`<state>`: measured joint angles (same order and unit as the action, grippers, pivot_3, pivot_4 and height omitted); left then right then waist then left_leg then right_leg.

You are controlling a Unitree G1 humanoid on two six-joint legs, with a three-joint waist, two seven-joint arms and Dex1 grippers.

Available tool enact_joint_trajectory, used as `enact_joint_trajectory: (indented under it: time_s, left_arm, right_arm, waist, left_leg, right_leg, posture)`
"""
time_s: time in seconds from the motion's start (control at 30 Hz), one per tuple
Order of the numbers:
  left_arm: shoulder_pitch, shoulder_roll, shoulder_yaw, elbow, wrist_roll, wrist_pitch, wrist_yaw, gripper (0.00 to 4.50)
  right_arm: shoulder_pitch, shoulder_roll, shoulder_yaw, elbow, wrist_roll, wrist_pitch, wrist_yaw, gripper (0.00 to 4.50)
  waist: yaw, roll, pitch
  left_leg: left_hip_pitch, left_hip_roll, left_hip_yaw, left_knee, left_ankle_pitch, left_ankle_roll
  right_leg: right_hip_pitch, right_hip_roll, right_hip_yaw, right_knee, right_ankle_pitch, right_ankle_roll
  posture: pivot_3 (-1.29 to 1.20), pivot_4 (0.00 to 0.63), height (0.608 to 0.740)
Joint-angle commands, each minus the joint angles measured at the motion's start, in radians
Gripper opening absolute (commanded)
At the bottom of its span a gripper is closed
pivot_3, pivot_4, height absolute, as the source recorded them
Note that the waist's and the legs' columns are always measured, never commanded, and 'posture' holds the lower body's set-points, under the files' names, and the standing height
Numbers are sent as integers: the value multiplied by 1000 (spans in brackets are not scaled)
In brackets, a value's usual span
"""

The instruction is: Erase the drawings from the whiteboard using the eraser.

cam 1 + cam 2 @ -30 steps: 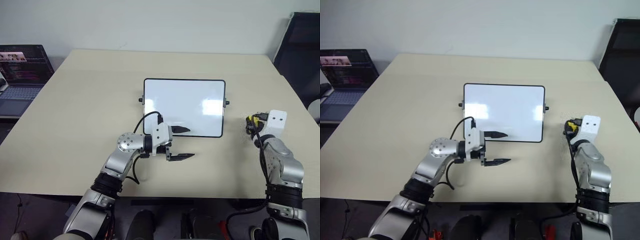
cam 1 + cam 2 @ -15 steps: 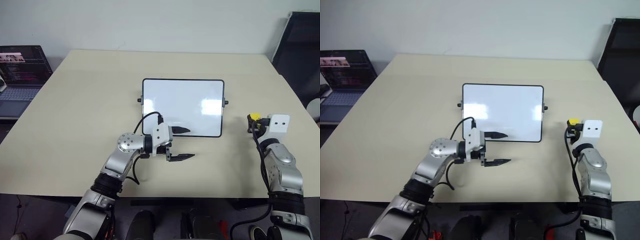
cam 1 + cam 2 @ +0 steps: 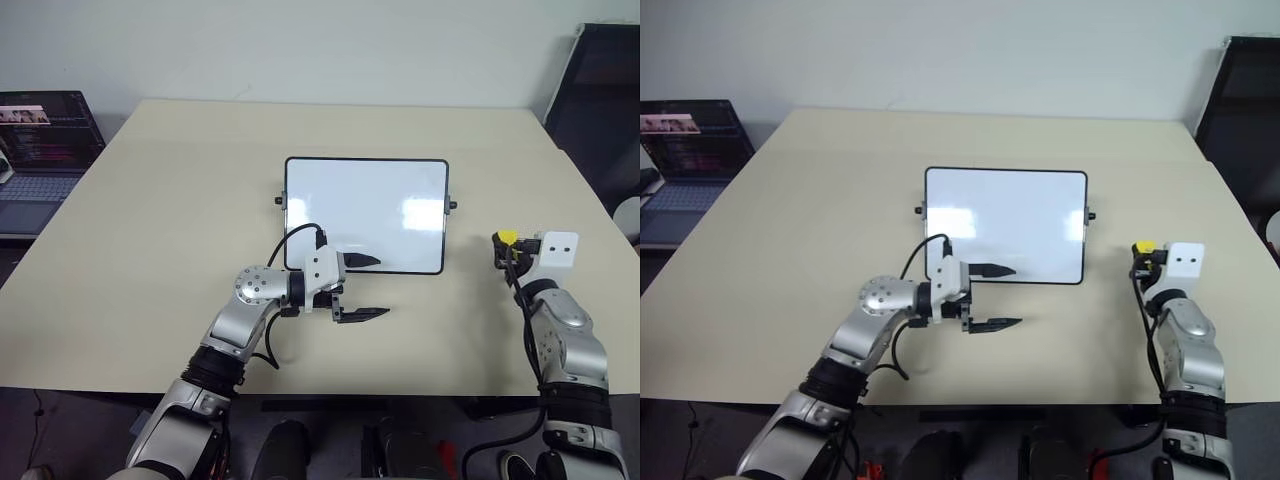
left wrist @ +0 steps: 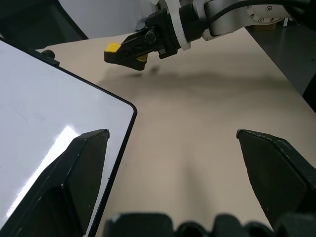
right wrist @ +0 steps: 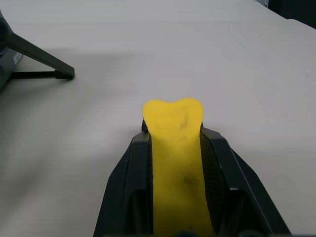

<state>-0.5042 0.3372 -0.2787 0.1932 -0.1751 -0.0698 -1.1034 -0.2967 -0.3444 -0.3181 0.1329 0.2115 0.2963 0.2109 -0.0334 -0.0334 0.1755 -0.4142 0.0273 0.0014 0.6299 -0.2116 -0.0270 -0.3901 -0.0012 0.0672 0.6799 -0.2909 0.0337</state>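
You've got 1 whiteboard point(image 3: 366, 214) lying mid-tabletop point(image 3: 150, 200), its face looking blank. Your right pincer point(image 3: 508, 247) is clamped on the 1 yellow eraser point(image 5: 177, 148), off the board's right side. Left pincer point(image 3: 362, 287) has fingers apart, straddling the board's near edge; 1 laptop point(image 3: 45, 150) far left.

whiteboard point(image 3: 365, 212): 1 | eraser point(image 3: 507, 237): 1 | laptop point(image 3: 45, 150): 1 | table point(image 3: 150, 220): 1
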Motion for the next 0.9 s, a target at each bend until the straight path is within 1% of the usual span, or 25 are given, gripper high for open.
enact_joint_trajectory:
  time_s: [0.03, 0.2, 0.23, 0.67, 0.87, 0.9]
  left_arm:
    - [-16, -3, -2, -39, -2, 0, 1, 4500]
    - [-17, -4, -1, -37, -2, 1, 3, 4500]
    - [-17, -5, -2, -36, -2, 1, 3, 4500]
    - [-26, -6, -1, -29, 0, -1, 1, 4500]
    - [-32, -7, 0, -25, -1, 1, 0, 4500]
    - [-33, -6, 0, -26, -1, 2, 0, 4500]
  right_arm:
    - [-16, -21, -17, -12, 13, -23, 8, 1449]
    - [-32, -31, -32, 7, 29, -33, 14, 1449]
    - [-37, -29, -39, 9, 38, -43, 16, 1169]
    - [-63, -52, -34, 71, 47, -174, 59, 1169]
    - [-92, -84, 5, 214, 7, -309, 131, 1169]
    - [-100, -88, 7, 244, 0, -331, 134, 959]
  waist:
    - [0, 0, 0]
    - [0, 0, 0]
    - [0, 0, 0]
    - [0, 0, 0]
    - [0, 0, 0]
    - [0, 0, 0]
  left_leg:
    - [0, 0, 0, 0, 0, 0]
    - [0, 0, 0, 0, 0, 0]
    - [0, 0, 0, 0, 0, 0]
    - [0, 0, 0, 0, 0, 0]
    - [0, 0, 0, 0, 0, 0]
    - [0, 0, 0, 0, 0, 0]
  right_leg:
    - [0, 0, 0, 0, 0, 0]
    - [0, 0, 0, 0, 0, 0]
    - [0, 0, 0, 0, 0, 0]
    - [0, 0, 0, 0, 0, 0]
    - [0, 0, 0, 0, 0, 0]
    - [0, 0, 0, 0, 0, 0]
  posture:
    - [0, 150, 740]
    - [0, 150, 740]
    - [0, 150, 740]
    - [0, 150, 740]
    - [0, 150, 740]
    - [0, 150, 740]
